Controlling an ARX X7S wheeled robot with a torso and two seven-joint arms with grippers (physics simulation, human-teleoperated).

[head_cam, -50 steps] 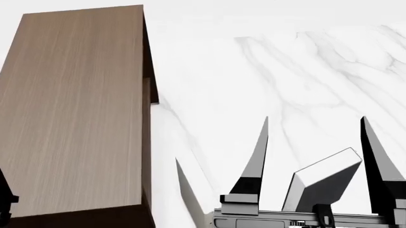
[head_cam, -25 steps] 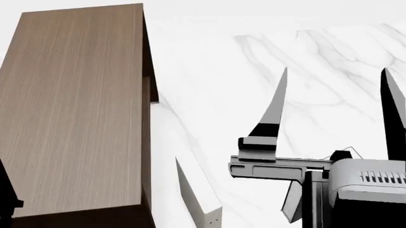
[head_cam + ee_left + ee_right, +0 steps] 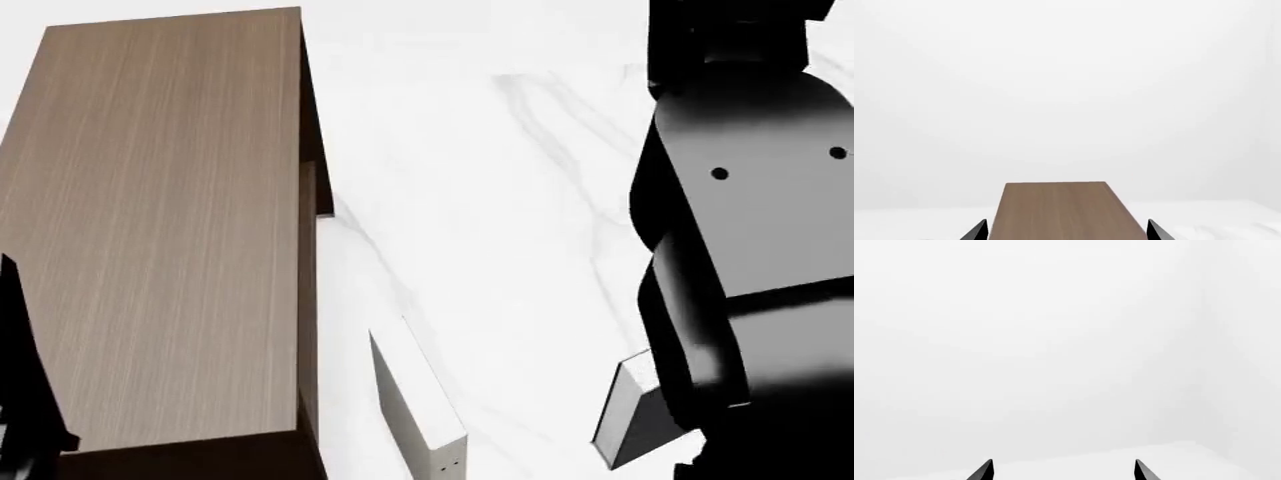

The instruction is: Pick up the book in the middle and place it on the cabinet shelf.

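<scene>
The book [image 3: 627, 425], dark grey with white page edges, stands tilted on the marble table at the head view's lower right. My right arm [image 3: 747, 220] hides most of it. The cabinet shelf [image 3: 160, 230], tall brown wood grain, fills the left of the head view. Its flat top [image 3: 1062, 210] also shows in the left wrist view. My left gripper [image 3: 1066, 231] is open, its fingertips [image 3: 977, 231] wide apart on either side of that top. My right gripper [image 3: 1062, 471] is open on nothing and faces a blank white background, with no book in its view.
A pale off-white book [image 3: 424, 410] stands on edge between the cabinet and the dark book. The white marble table [image 3: 507, 180] stretches back behind them. A dark part of my left arm [image 3: 24, 400] sits at the lower left edge.
My right arm has risen and swung up. Its open fingers, seen above the book before, have left the head view, and the arm's black body now covers the book's upper part.
</scene>
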